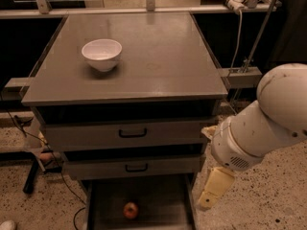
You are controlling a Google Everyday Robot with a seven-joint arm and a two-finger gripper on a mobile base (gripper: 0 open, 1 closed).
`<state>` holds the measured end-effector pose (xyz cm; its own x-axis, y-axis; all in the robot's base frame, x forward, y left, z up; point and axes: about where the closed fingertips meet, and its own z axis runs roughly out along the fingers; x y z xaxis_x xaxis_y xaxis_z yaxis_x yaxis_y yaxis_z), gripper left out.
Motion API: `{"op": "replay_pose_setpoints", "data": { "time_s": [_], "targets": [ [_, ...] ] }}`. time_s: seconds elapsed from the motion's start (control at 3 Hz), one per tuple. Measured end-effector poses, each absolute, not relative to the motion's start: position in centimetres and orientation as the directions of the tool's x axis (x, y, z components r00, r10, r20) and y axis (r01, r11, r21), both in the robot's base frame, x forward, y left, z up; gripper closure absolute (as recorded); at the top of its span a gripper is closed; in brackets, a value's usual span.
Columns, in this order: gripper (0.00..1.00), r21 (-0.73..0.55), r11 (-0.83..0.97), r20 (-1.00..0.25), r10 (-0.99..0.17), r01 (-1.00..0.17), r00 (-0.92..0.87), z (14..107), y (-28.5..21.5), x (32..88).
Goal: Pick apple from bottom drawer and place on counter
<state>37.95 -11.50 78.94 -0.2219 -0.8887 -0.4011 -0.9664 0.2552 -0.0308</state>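
Note:
The apple (130,210), small and red-orange, lies in the open bottom drawer (160,200), near the middle of its dark inside. The grey counter (158,56) tops the cabinet. My gripper (212,191) hangs from the white arm (261,128) to the right of the cabinet. It is just outside the bottom drawer's right edge and a little above the floor. It is to the right of the apple and apart from it, and holds nothing that I can see.
A white bowl (101,54) stands on the counter's left part. The two upper drawers (129,133) with black handles are pushed in. Cables and a black stand foot (33,176) lie on the speckled floor at the left. A rail with cables runs behind the cabinet.

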Motion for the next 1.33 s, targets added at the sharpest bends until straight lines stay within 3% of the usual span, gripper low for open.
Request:
{"op": "replay_pose_setpoints", "data": {
  "time_s": [0.67,1.33],
  "targets": [
    [0.0,-0.036,0.249,-0.402,-0.89,-0.968,-0.214,77.2,-11.4,38.4],
    [0.0,0.029,0.333,-0.444,-0.841,-0.942,-0.311,65.5,-12.0,39.7]
  ]
}}
